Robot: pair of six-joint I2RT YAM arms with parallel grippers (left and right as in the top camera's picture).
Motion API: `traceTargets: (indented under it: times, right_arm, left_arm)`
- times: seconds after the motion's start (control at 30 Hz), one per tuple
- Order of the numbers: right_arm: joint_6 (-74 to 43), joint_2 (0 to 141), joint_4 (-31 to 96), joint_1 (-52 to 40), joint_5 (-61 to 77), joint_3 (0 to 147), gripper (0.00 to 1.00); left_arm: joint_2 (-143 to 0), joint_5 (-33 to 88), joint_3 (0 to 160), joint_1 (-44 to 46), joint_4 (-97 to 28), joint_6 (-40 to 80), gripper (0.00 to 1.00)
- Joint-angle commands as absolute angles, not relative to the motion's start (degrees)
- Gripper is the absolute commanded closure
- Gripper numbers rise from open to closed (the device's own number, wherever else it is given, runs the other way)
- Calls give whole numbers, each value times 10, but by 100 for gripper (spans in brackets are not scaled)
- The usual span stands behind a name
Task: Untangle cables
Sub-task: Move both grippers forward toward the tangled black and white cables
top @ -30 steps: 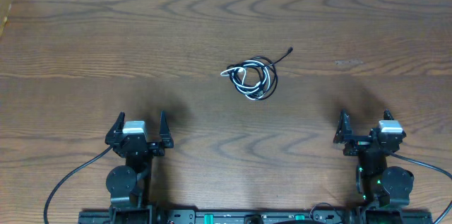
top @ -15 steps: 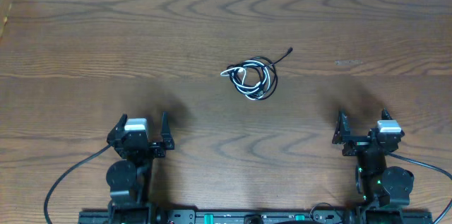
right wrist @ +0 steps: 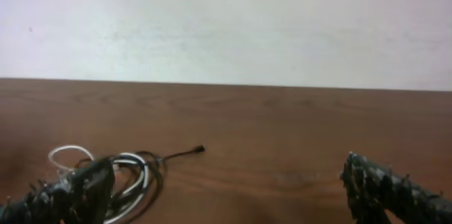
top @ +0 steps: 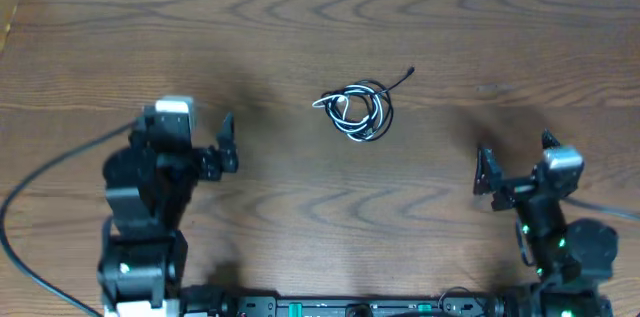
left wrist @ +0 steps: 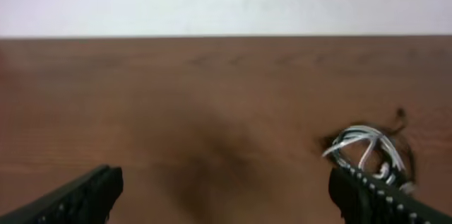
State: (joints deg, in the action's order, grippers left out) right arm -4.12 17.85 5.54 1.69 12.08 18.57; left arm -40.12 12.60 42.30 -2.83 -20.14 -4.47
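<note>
The cables lie in one tangled coil at the table's middle: a thin white cable looped among thin black loops, with a black plug end sticking out to the upper right. My left gripper is open and empty, to the left of the coil and a little nearer the front. My right gripper is open and empty, to the front right of it. In the left wrist view the coil shows just beyond the right finger of the gripper. In the right wrist view the coil shows behind the left finger of the gripper.
The wooden table runs back to a white wall. A thick black wire runs from the left arm to the front left. The arm bases stand at the front edge.
My left arm has lifted and moved forward, toward the coil's row. My right gripper has edged forward. The cables have not moved.
</note>
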Motion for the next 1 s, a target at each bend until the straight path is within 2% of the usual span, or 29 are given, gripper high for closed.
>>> traceTargets:
  times: [0.0, 0.17, 0.43, 0.57, 0.7, 0.77, 0.87, 0.97]
  right_arm:
    - [-46, 271, 84, 21, 157, 278, 1]
    - [-25, 459, 241, 21, 211, 482, 1]
    - [8, 648, 423, 20, 269, 713, 1]
    - [14, 697, 428, 20, 269, 743, 1]
    - [11, 717, 433, 20, 289, 741, 1]
    - [11, 718, 436, 20, 289, 740, 1]
    - [10, 719, 438, 20, 289, 736, 1]
    - [7, 720, 445, 20, 289, 733, 4]
  left_arm:
    - [-482, 163, 554, -19, -286, -40, 2]
    - [-604, 163, 721, 23, -410, -40, 2]
    - [-791, 159, 904, 97, -538, -21, 2]
    - [-841, 167, 909, 127, -522, -14, 2]
    - [-876, 275, 907, 143, -511, -6, 2]
    - [-892, 285, 906, 149, -496, 20, 1]
    - [-936, 273, 906, 167, -475, 107, 6]
    - [-992, 205, 906, 197, -469, 238, 9]
